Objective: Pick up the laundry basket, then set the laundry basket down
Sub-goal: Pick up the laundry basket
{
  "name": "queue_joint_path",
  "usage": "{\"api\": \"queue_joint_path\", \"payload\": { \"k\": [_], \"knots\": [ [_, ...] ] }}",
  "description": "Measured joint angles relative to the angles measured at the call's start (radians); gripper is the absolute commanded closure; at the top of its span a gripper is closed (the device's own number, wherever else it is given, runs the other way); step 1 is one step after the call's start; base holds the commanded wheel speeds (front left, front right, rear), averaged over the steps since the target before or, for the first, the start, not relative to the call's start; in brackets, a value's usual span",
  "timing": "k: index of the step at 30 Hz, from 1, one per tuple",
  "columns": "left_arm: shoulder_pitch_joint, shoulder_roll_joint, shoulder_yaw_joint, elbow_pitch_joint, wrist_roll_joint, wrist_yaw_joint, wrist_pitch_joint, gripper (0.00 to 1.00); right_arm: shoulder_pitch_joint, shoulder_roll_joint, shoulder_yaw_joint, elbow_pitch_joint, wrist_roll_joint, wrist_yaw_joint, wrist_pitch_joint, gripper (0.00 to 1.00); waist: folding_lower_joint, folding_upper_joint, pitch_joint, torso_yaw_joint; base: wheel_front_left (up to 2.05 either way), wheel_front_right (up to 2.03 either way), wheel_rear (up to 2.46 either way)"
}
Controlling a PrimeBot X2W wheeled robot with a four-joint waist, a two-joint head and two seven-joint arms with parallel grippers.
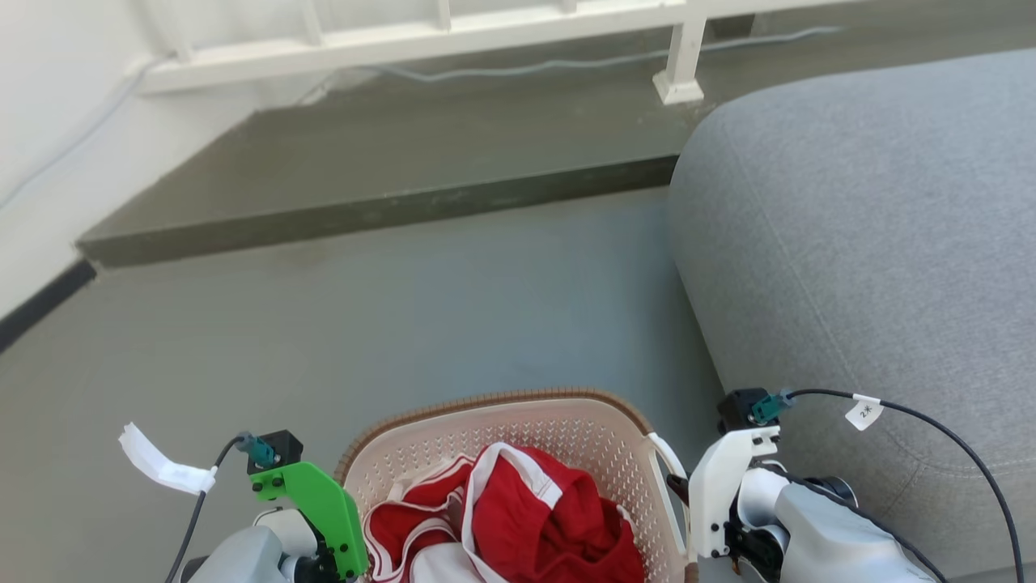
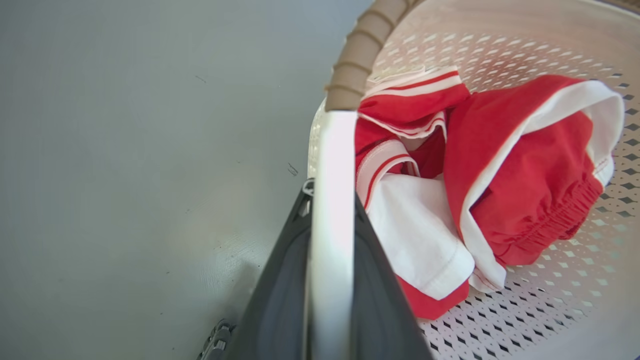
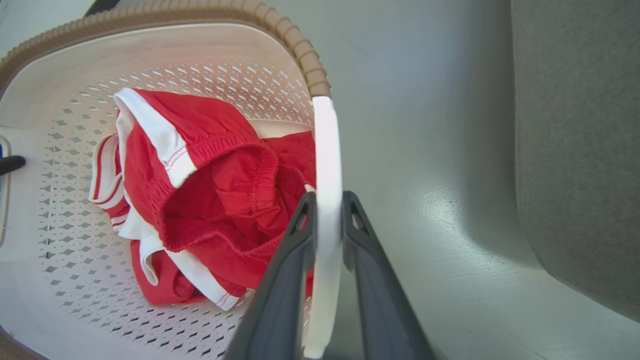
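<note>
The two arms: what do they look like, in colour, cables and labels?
The left arm is pale grey with a green wrist bracket; the right arm has a white bracket. Each carries a teal plug on a black cable with a white tag. The jaws are long, dark grey and tapered.

On the head camera the bottom edge cuts off the near half of the small cream perforated plastic laundry basket (image 1: 566,433) with its brown woven-look rim, and the right edge cuts the grey fabric sofa (image 1: 874,227). The white plastic side handle (image 2: 332,160) fills the gap of my left pincer (image 2: 332,192), hiding the fingers' inner faces; likewise the other white handle (image 3: 327,150) in my right pincer (image 3: 329,196). The bundled red and white clothes (image 3: 210,195) cover part of the basket floor, and I cannot count the pieces. The white cable tag (image 1: 864,412) is too small to read.
</note>
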State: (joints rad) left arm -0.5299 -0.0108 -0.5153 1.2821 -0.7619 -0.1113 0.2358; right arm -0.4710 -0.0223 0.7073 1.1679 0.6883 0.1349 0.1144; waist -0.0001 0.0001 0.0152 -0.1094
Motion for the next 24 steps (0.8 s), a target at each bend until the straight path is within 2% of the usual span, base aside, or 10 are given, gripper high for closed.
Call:
{"api": "queue_joint_path", "payload": {
  "k": [12, 24],
  "knots": [
    [0.025, 0.0, -0.002, 0.002, -0.034, 0.0, 0.05, 1.0, 0.01, -0.002, 0.021, -0.001, 0.028, 0.0, 0.056, 1.0, 0.0, 0.0, -0.075, -0.013, 0.0, 0.0, 0.0],
    [0.042, 0.001, -0.006, 0.001, -0.051, -0.002, 0.077, 1.0, 0.011, -0.005, 0.037, -0.001, 0.052, 0.0, 0.089, 1.0, 0.0, 0.0, -0.086, -0.018, 0.0, 0.0, 0.0]
  ]
}}
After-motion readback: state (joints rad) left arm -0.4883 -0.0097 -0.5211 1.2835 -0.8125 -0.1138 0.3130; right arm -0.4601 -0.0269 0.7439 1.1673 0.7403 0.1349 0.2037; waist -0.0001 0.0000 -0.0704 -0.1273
